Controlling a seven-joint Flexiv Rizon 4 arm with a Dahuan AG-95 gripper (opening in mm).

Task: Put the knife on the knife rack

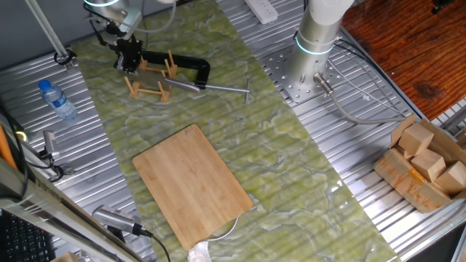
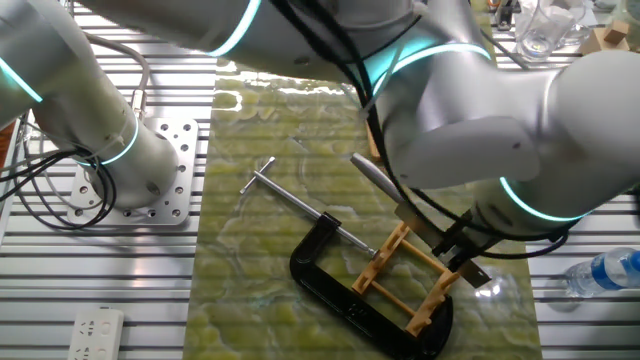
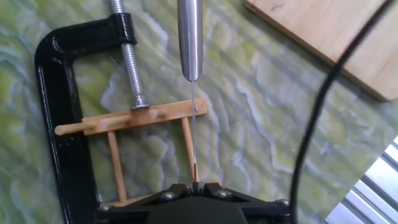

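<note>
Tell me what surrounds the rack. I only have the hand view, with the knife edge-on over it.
Observer: The black clamp lies around the rack. Its long screw runs alongside the knife and ends in a T-bar toward the robot's base.
Operator: Anything off the mat?
Observer: A water bottle lies on the metal table beside the mat.
Operator: And the cutting board?
Observer: Nothing lies on the cutting board, and it sits well apart from the rack.
</note>
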